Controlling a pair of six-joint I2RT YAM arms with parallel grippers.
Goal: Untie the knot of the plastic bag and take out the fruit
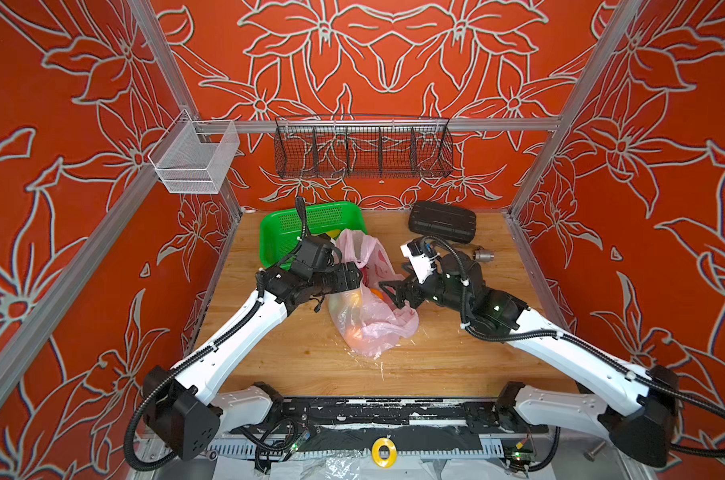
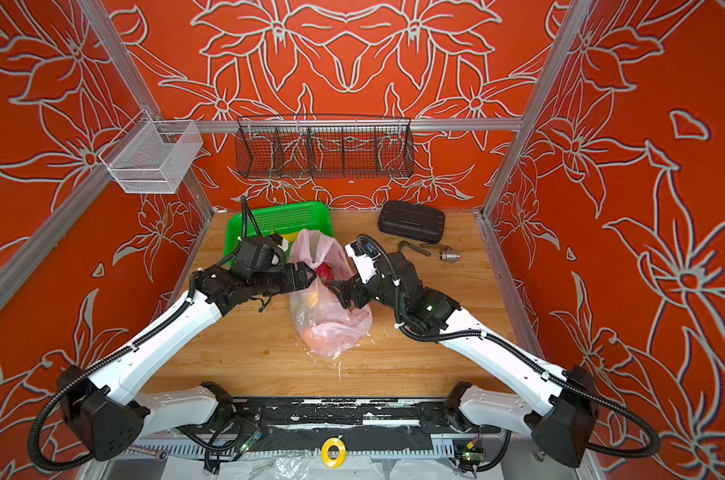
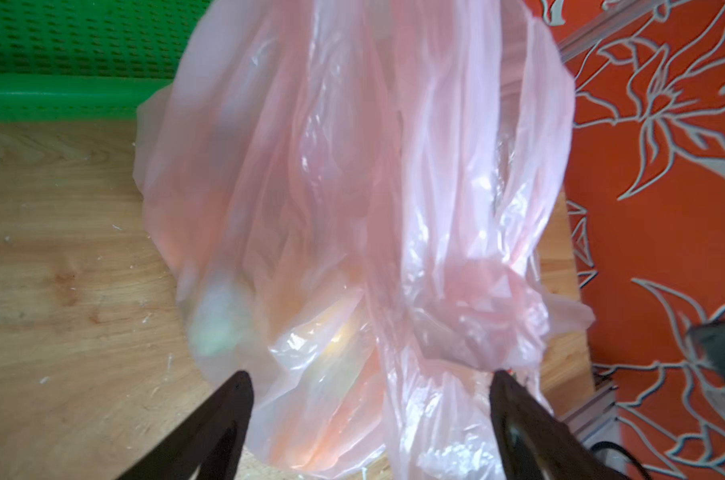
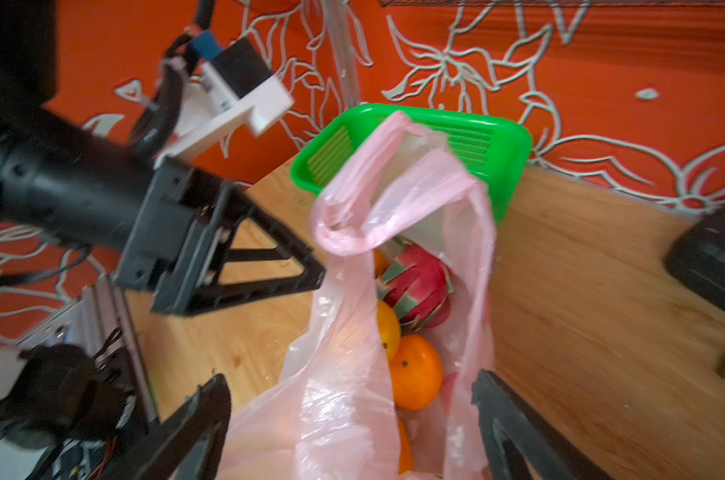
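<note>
The pale pink plastic bag lies on the wooden table between both arms. Its mouth is open and its handle loops stand loose; the knot does not show in any view. Fruit lies inside: a pink dragon fruit, an orange and a yellower one. My left gripper is open, its fingers either side of bag film. My right gripper is open too, straddling the bag's near wall. The left gripper's finger points at the handle.
A green perforated basket stands just behind the bag with something yellow in it. A black case and a small metal part lie at the back right. Wire baskets hang on the back rail.
</note>
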